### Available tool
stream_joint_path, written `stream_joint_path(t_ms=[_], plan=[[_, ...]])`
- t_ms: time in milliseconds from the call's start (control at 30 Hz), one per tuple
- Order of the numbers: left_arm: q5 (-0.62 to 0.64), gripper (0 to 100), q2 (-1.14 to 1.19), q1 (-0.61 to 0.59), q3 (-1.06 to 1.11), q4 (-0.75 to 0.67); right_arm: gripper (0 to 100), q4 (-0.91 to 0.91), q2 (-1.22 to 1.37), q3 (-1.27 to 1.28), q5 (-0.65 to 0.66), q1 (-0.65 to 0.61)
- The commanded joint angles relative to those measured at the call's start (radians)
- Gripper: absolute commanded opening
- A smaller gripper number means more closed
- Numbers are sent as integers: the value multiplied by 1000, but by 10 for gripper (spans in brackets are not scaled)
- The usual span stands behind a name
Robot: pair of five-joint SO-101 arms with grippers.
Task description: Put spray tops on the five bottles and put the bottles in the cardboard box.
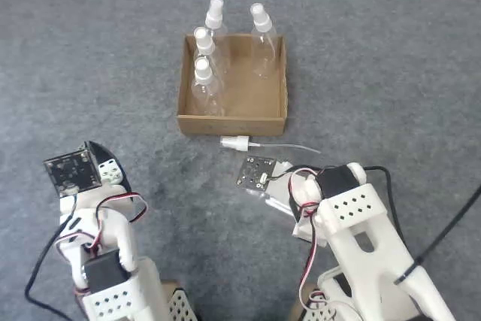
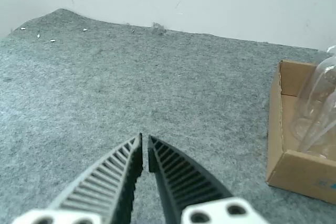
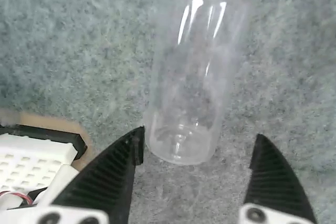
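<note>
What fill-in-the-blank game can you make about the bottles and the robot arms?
1. The cardboard box holds ____ capped bottles.
2. The right gripper has its jaws ____ by the lying bottle on the table.
3. The left gripper has its jaws ____.

Missing words: four; open; shut.

We see four bottles standing in the box, three along its left side and one at back right. Just before the box a spray top lies on the table. Nearer the arms, a fifth bottle lies between the jaws of the right gripper, and the left gripper sits well apart to the left.
</note>
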Motion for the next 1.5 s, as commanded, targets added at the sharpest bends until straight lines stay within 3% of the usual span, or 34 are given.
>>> stream_joint_path(t_ms=[0,267,500,900,1200,1467], plan=[[-2,12,-6,0,-18,-34,278,5,-50,-8,-41,5],[-2,12,-6,0,-18,-34,278,-58,-47,-21,-100,-1],[-2,12,-6,2,-18,-34,277,-21,-41,-110,-212,-131],[-2,12,-6,2,-18,-34,276,-117,-39,-150,-342,-303],[-2,12,-6,2,-18,-34,275,-170,-21,-147,-345,-334],[-2,12,-6,2,-18,-34,275,-255,168,-149,-347,-335]])
